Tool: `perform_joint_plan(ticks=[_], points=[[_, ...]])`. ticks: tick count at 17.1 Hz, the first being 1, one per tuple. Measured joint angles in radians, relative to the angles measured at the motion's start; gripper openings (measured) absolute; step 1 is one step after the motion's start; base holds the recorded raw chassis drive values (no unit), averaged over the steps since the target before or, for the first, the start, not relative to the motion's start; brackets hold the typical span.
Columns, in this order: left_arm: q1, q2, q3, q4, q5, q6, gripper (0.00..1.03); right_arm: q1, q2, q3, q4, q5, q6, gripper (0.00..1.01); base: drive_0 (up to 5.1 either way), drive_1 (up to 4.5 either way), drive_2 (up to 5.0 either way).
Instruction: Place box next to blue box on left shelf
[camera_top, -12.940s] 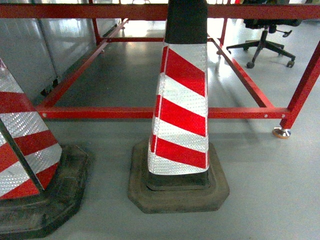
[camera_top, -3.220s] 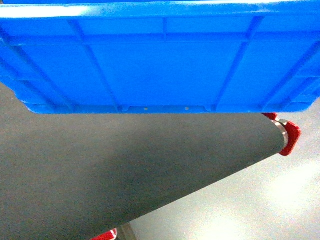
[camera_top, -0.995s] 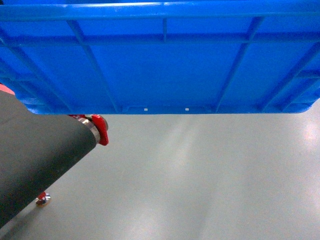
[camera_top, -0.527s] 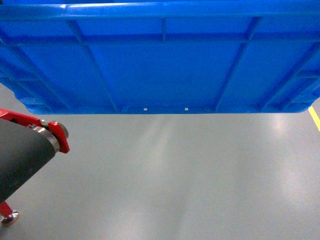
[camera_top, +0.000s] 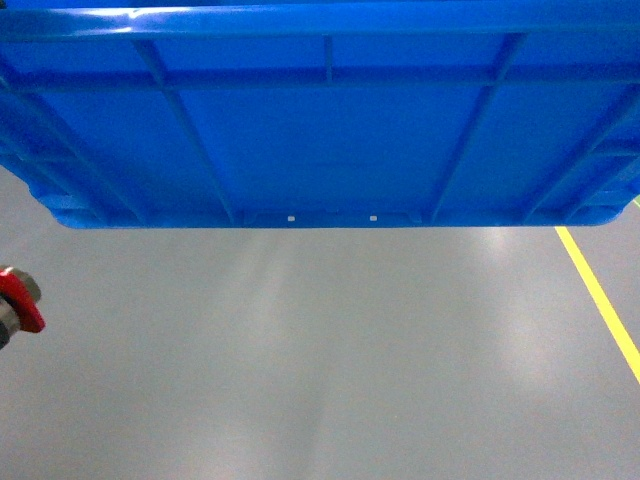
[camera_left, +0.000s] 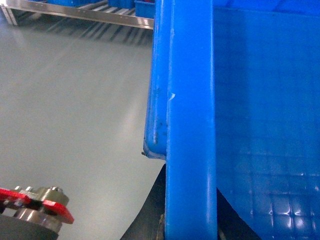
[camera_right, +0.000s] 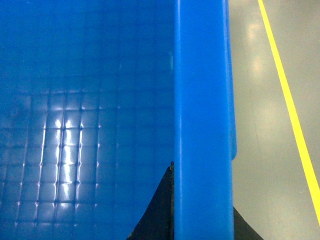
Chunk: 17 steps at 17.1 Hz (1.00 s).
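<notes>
The box (camera_top: 320, 130), a bright-blue ribbed crate, fills the top of the head view and hangs above the grey floor. My left gripper (camera_left: 190, 225) is shut on its left rim (camera_left: 190, 125), one black finger (camera_left: 150, 215) outside the wall and one inside. On the opposite rim (camera_right: 202, 125) my right gripper (camera_right: 202, 220) is clamped the same way, with a black finger (camera_right: 160, 210) inside the box. The left shelf (camera_left: 75, 14) shows as a steel front rail far off at the top of the left wrist view, with a blue box (camera_left: 145, 7) on it.
A red end piece of the red-framed stand (camera_top: 20, 305) sits at the left edge, also low in the left wrist view (camera_left: 45, 210). A yellow floor line (camera_top: 600, 300) runs along the right side and shows beside the crate (camera_right: 290, 105). Grey floor lies below.
The dark roller and red stand have slid leftward almost out of the head view, and the yellow line has come in at the right. The box keeps its place between my grippers.
</notes>
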Motion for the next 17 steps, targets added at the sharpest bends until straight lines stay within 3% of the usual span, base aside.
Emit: perform_joint_plan(ticks=[10,17], points=[[0.0,0.0,0.0,0.0,0.0,0.0,0.06,0.0,0.0,0.0,-0.001,0.0,0.0,0.07,-1.5,-1.53,-1.5],[-0.004,-0.008,0.0,0.0,-0.004,0.002,0.06,0.0,-0.006,0.0,-0.001,0.0,0.0,0.07,0.7,4.87,-3.5]])
